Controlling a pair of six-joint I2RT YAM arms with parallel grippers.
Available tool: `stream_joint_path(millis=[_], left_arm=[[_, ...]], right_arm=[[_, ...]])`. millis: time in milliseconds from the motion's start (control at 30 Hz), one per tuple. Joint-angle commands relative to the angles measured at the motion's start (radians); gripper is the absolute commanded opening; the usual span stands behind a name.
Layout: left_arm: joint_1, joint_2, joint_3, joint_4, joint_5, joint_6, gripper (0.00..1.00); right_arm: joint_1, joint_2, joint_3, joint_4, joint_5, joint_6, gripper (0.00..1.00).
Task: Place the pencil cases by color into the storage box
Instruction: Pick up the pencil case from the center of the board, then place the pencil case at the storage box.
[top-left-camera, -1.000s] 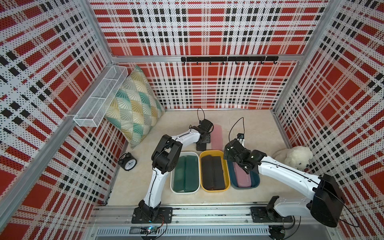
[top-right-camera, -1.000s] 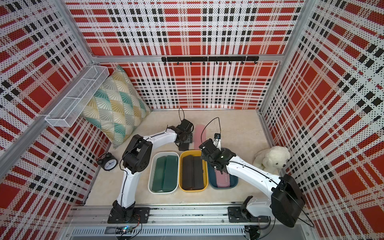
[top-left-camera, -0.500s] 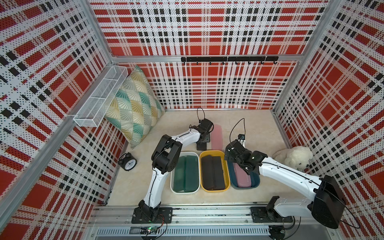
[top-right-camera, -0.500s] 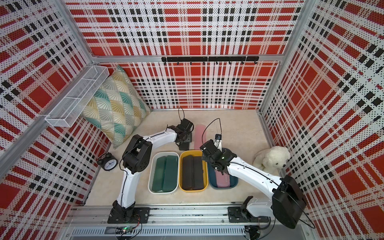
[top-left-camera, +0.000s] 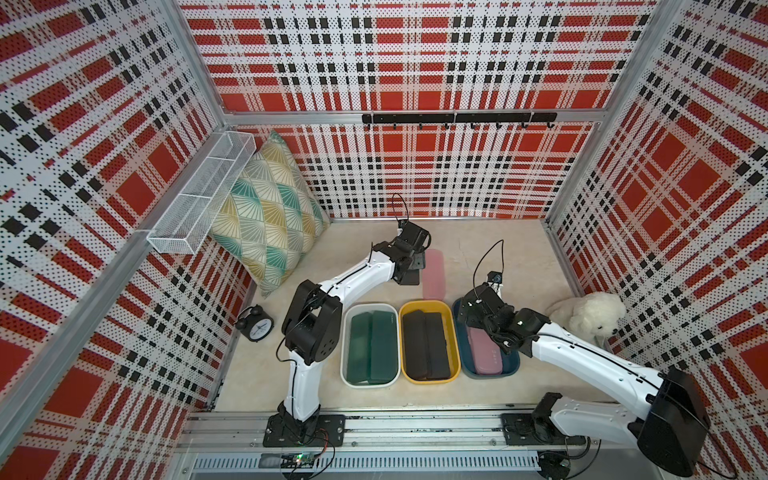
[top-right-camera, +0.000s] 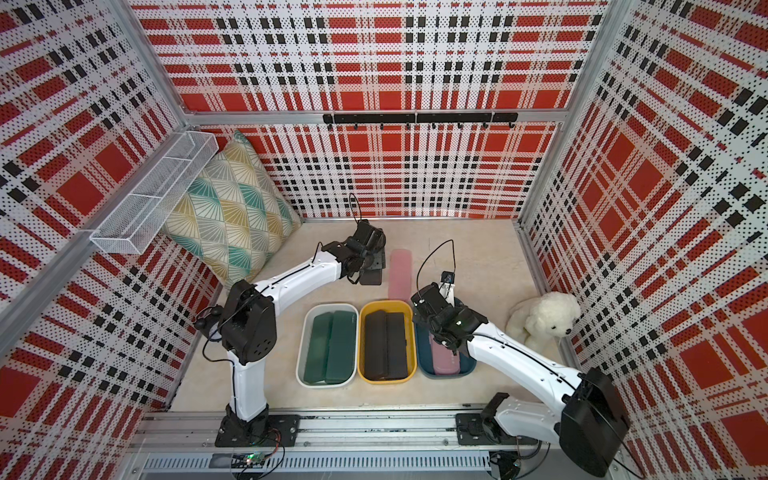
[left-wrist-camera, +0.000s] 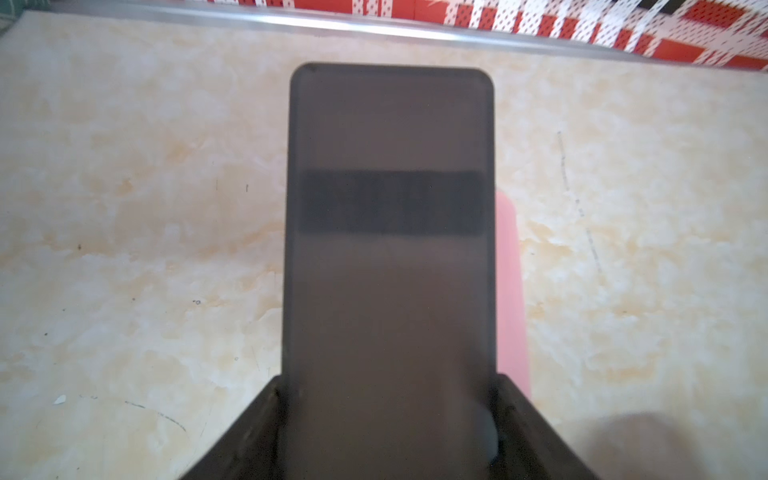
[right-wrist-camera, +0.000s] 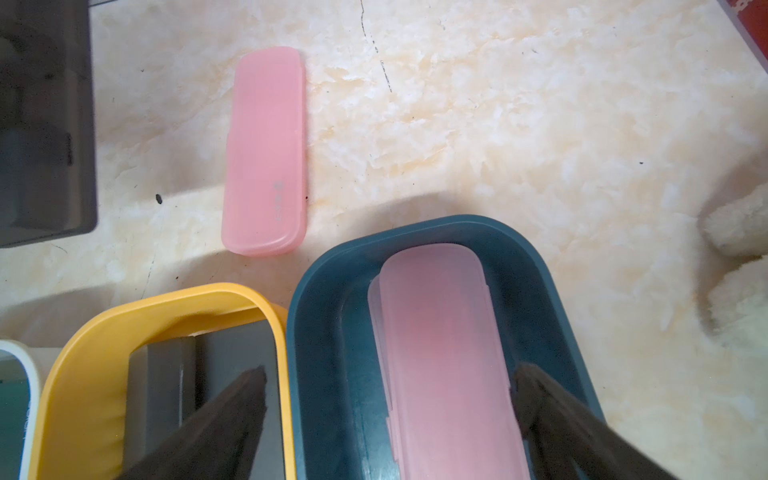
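Your left claw (top-left-camera: 412, 269), at the centre of a top view, gripped a black case (left-wrist-camera: 390, 249), probably bound for the yellow tub (top-left-camera: 426, 306) below. Your right claw (right-wrist-camera: 390, 368) gaped empty over the blue tub (right-wrist-camera: 320, 316); one pink case (top-left-camera: 433, 274) lay loose above.

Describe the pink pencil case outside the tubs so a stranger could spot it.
Find the yellow tub, middle of three. Right behind it, a pink case lies flat on the table. It's the only pink one outside the blue tub.
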Motion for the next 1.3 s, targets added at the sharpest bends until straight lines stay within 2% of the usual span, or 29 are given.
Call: stream_joint_path(millis=[0, 300, 733, 1000, 1267], left_arm=[[-0.024, -0.062, 0.002, 0.015, -0.038, -0.022, 0.48], [-0.100, -0.175, -0.065, 0.015, -0.057, -0.076, 0.48], [-0.276, -0.360, -0.280, 0.016, -0.143, -0.257, 0.48], [-0.388, -0.377, -0.378, 0.016, -0.182, -0.390, 0.48], [-0.467, -0.358, -0.412, 0.016, -0.203, -0.490, 0.48]], right_arm=[[-0.014, -0.042, -0.015, -0.008, 0.017, -0.015, 0.98], [-0.053, -0.114, -0.030, -0.040, 0.009, -0.051, 0.98], [-0.140, -0.210, -0.033, -0.072, -0.040, -0.166, 0.99], [-0.151, -0.218, -0.038, -0.058, -0.079, -0.209, 0.99], [-0.167, -0.238, -0.033, -0.058, -0.103, -0.252, 0.99]])
